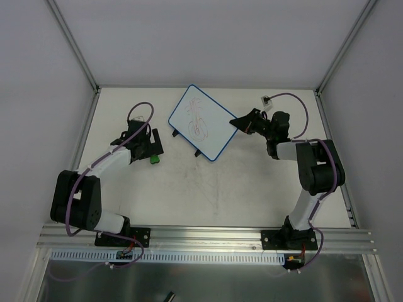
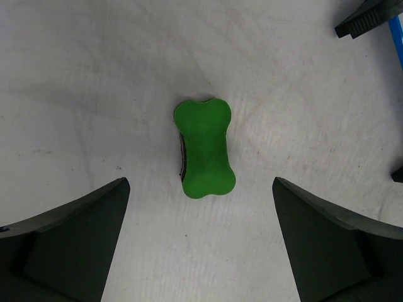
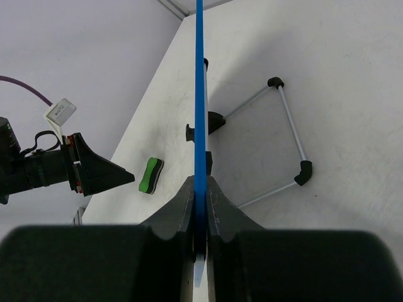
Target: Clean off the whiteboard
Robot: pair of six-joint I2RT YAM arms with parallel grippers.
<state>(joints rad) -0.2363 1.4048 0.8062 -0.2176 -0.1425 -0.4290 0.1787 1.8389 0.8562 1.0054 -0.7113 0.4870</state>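
The right gripper (image 3: 200, 189), low in the centre of its wrist view, is pressed together on the thin blue rim of the whiteboard (image 3: 199, 94), which runs edge-on up the middle of that frame; a wire stand (image 3: 286, 135) with black corner pieces reaches out from the board toward the right of the frame. From above, the whiteboard (image 1: 201, 123) sits at an angle in the upper centre of the table (image 1: 220, 189), pinched at its right edge. The left gripper (image 2: 200, 189) hangs with its jaws spread wide on either side of a green, bone-shaped eraser (image 2: 204, 148) that lies flat on the table at the centre of the left wrist view, untouched by either finger. The job appears to be at its opening stage: the board is steadied, the eraser is not yet picked up, and the reddish scribbles (image 1: 200, 123) show on the white face with no wiped patch visible. Those marks read as loops, not words. No brand or legible writing appears; a small white tag (image 3: 60, 112) on a cable at the left of the right wrist view is too small to read.
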